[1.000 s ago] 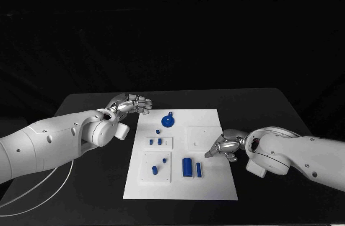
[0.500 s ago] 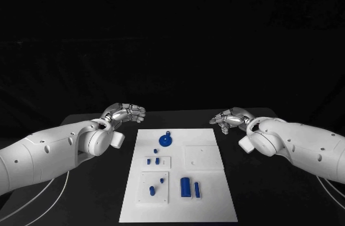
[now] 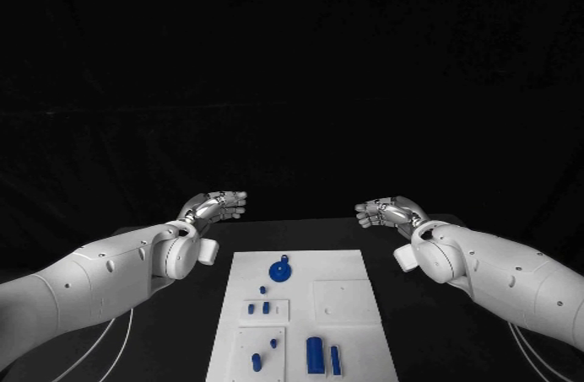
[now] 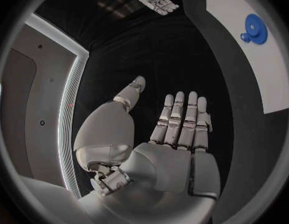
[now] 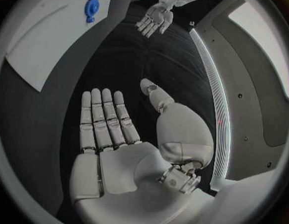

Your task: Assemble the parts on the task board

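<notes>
Fingers on both hands are stretched out and apart, holding nothing: the left hand (image 3: 214, 206) and the right hand (image 3: 387, 211) hover side by side beyond the far edge of the white board (image 3: 353, 268), palms bare in both wrist views, the left hand (image 4: 176, 129) and the right hand (image 5: 110, 129) each flat and empty. On the board, the round blue disc (image 3: 281, 270) lies flat near the far end; a small peg (image 3: 263, 289) sits just nearer than it, two short pegs (image 3: 259, 308) stand on a small raised plate, another pair of blue pieces (image 3: 264, 353) lies on the near-left plate, and two blue cylinders (image 3: 322, 355) lie side by side near the bottom middle. The square plate (image 3: 343, 300) on the right carries no blue piece. By my reading, several pieces lie loose rather than seated, so assembly looks unfinished, though how much is already fitted cannot be settled from here. Compared with a second ago, the right hand has moved away from the board's right side, where it was curled, and both hands have opened; the camera has also tilted, sliding the board down the picture.
</notes>
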`<state>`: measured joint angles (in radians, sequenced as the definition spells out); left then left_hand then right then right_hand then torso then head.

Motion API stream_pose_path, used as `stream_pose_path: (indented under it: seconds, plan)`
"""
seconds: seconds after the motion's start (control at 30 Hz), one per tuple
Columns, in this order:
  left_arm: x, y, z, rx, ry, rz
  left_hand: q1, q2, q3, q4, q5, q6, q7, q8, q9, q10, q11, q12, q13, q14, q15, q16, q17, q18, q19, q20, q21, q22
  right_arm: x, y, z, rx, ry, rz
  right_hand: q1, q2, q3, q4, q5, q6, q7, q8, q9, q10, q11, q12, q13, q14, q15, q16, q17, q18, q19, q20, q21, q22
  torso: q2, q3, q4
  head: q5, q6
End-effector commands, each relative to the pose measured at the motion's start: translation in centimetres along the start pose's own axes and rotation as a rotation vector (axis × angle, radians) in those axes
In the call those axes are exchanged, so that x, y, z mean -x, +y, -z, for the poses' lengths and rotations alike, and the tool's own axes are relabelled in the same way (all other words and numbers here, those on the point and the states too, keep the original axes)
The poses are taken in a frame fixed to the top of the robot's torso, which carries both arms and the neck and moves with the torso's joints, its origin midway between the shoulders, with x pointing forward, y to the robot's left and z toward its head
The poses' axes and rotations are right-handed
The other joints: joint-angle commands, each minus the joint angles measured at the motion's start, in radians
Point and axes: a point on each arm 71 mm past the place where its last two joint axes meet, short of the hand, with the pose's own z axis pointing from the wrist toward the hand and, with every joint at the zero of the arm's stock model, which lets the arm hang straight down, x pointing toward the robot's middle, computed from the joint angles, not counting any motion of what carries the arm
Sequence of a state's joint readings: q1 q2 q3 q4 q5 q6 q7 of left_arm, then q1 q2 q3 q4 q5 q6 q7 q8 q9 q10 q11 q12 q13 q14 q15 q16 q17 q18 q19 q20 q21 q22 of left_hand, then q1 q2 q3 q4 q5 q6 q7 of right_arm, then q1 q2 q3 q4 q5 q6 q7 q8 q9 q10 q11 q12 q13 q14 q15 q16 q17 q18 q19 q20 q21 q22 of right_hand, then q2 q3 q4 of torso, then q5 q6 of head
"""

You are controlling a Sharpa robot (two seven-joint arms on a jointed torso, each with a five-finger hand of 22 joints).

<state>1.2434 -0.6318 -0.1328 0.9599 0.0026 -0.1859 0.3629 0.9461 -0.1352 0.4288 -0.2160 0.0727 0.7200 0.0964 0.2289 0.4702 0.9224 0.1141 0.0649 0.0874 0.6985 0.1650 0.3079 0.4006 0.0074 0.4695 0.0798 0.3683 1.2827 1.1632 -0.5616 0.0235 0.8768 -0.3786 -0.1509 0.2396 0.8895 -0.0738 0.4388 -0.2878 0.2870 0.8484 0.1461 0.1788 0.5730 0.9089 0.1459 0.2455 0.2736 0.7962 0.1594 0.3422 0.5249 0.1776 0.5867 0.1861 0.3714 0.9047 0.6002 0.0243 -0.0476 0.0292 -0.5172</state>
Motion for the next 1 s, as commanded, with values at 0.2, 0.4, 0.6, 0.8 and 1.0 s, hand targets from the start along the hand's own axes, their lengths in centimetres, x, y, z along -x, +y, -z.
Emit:
stream_pose_path:
  seconds: [0.2, 0.4, 0.6, 0.8, 1.0]
  plan:
    - [-0.6, 0.2, 0.2, -0.004, -0.003, 0.006, -0.946, 0.135, -0.429, 0.216, -0.073, -0.720, -0.096, -0.229, -0.470, -0.922, -0.114, -0.065, -0.087, -0.698, -0.165, -0.308, -0.401, -0.007, -0.469, -0.080, -0.368, -0.492, 0.0, -0.1, 0.1, 0.013, -0.017, -0.026, -0.890, 0.074, -0.439, 0.288, -0.287, -0.848, -0.146, -0.179, -0.573, -0.909, -0.146, -0.246, -0.274, -0.796, -0.159, -0.342, -0.525, -0.178, -0.587, -0.186, -0.371, -0.905, -0.006, -0.0024, 0.0055, -0.003, -0.002]
    - [-2.4, 0.9, 1.5, -0.011, -0.028, 0.019, -0.946, 0.135, -0.429, 0.216, -0.073, -0.720, -0.096, -0.229, -0.470, -0.922, -0.114, -0.065, -0.087, -0.698, -0.165, -0.308, -0.401, -0.007, -0.469, -0.080, -0.368, -1.283, -1.5, 0.1, 1.1, 0.046, -0.050, -0.074, -0.890, 0.074, -0.439, 0.288, -0.287, -0.848, -0.146, -0.179, -0.573, -0.909, -0.146, -0.246, -0.274, -0.796, -0.159, -0.342, -0.525, -0.178, -0.587, -0.186, -0.371, -0.905, -0.037, -0.0157, 0.0311, -0.019, -0.051]
    - [-5.3, 1.7, 3.9, -0.024, -0.069, 0.036, -0.946, 0.135, -0.429, 0.216, -0.073, -0.720, -0.096, -0.229, -0.470, -0.922, -0.114, -0.065, -0.087, -0.698, -0.165, -0.308, -0.401, -0.007, -0.469, -0.080, -0.368, -1.283, -3.8, 0.4, 3.1, 0.081, -0.106, -0.148, -0.890, 0.074, -0.439, 0.288, -0.287, -0.848, -0.146, -0.179, -0.573, -0.909, -0.146, -0.246, -0.274, -0.796, -0.159, -0.342, -0.525, -0.178, -0.587, -0.186, -0.371, -0.905, -0.055, -0.0237, 0.0466, -0.029, -0.081]
    - [-8.3, 1.7, 7.1, -0.040, -0.116, 0.049, -0.946, 0.135, -0.429, 0.216, -0.073, -0.720, -0.096, -0.229, -0.470, -0.922, -0.114, -0.065, -0.087, -0.698, -0.165, -0.308, -0.401, -0.007, -0.469, -0.080, -0.368, -1.283, -6.5, 0.8, 6.2, 0.091, -0.176, -0.229, -0.890, 0.074, -0.439, 0.288, -0.287, -0.848, -0.146, -0.179, -0.573, -0.909, -0.146, -0.246, -0.274, -0.796, -0.159, -0.342, -0.525, -0.178, -0.587, -0.186, -0.371, -0.905, -0.056, -0.0243, 0.0476, -0.029, -0.083]
    - [-9.8, 1.4, 9.0, -0.049, -0.142, 0.054, -0.946, 0.135, -0.429, 0.216, -0.073, -0.720, -0.096, -0.229, -0.470, -0.922, -0.114, -0.065, -0.087, -0.698, -0.165, -0.308, -0.401, -0.007, -0.469, -0.080, -0.368, -1.283, -8.2, 1.1, 8.7, 0.079, -0.222, -0.273, -0.890, 0.074, -0.439, 0.288, -0.287, -0.848, -0.146, -0.179, -0.573, -0.909, -0.146, -0.246, -0.274, -0.796, -0.159, -0.342, -0.525, -0.178, -0.587, -0.186, -0.371, -0.905, -0.056, -0.0243, 0.0476, -0.029, -0.083]
